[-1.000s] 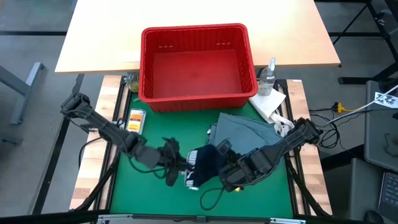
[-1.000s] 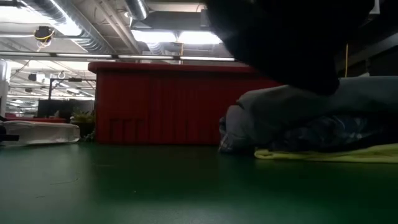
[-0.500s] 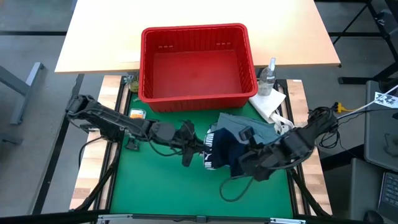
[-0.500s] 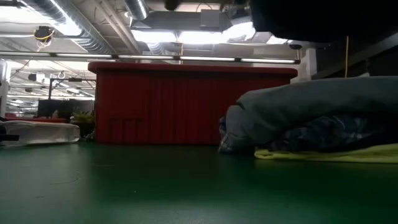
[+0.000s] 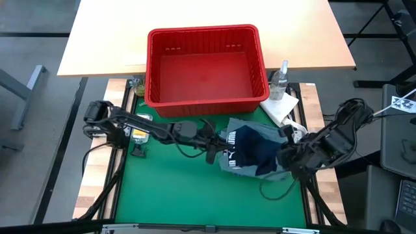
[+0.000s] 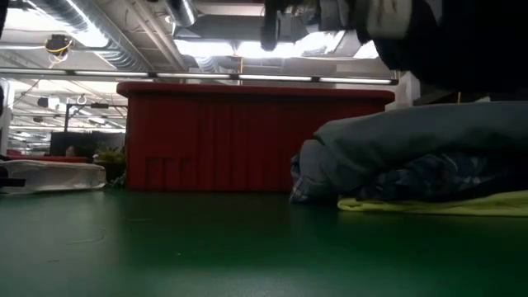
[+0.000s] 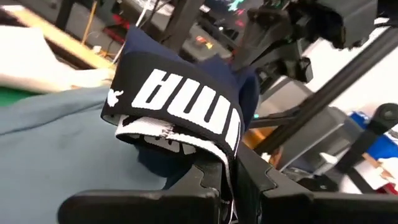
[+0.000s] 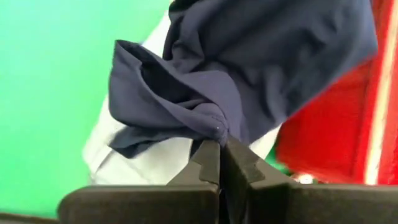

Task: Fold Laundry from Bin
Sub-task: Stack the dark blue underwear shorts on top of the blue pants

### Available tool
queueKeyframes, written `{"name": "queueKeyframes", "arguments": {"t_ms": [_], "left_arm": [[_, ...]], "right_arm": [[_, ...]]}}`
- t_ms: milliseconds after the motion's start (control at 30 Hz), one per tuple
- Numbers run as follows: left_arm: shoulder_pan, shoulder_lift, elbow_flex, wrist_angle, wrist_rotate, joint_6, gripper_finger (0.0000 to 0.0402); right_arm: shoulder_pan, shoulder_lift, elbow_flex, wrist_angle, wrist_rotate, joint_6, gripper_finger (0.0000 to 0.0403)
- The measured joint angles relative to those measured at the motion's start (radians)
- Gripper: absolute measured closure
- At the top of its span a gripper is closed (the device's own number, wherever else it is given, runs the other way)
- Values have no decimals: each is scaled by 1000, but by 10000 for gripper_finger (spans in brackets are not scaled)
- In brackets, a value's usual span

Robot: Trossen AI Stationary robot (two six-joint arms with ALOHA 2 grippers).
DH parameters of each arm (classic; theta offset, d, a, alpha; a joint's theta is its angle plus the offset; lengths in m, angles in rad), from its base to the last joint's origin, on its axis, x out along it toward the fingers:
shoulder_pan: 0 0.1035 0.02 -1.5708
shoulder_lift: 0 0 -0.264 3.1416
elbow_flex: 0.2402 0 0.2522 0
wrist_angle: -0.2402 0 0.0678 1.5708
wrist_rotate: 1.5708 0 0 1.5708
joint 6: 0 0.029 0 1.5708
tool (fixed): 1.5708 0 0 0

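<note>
- The left gripper (image 5: 221, 148) is pinching the waistband edge of the dark navy garment (image 5: 255, 151), fingers (image 7: 211, 180) closed on it.
- The right gripper (image 5: 284, 156) is clamping the garment's opposite edge, fingers (image 8: 239, 167) tight together.
- The 2 grippers are holding it above the grey-blue garment (image 5: 252, 128), on the green mat (image 5: 169, 188).
- The red bin (image 5: 207, 64) is sitting behind them.

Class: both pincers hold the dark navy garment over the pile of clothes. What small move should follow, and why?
Probably lower it. The left pincer and right pincer each pinch an end of the dark navy garment, which hangs above the grey-blue garment, on top of the stack beside the emptied red bin.
</note>
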Motion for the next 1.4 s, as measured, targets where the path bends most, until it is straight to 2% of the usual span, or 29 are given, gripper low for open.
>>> {"name": "queueKeyframes", "arguments": {"t_ms": [233,433,567,767,867,1033,1100,1233,1400], "left_arm": [[45,113,0,15,4,-31,393],[95,148,0,-116,2,-30,384],[126,148,0,-185,-24,-23,381],[136,148,0,-189,-34,50,358],[128,148,0,-199,-42,97,341],[115,148,0,-249,-122,139,309],[115,147,0,-269,-133,140,296],[115,147,0,-313,-137,147,265],[115,147,0,-328,-112,229,234]], "right_arm": [[-3,-163,-210,0,-95,149,400],[-3,-253,-379,2,-158,214,400],[-3,-262,-481,2,-163,215,400],[-3,-257,-595,2,-172,211,400],[-3,-257,-633,2,-174,210,400],[-3,-257,-655,1,-181,208,395],[-3,-257,-655,1,-181,208,381],[-3,-257,-655,1,-182,228,326],[-3,-257,-655,1,-214,230,262]]}}
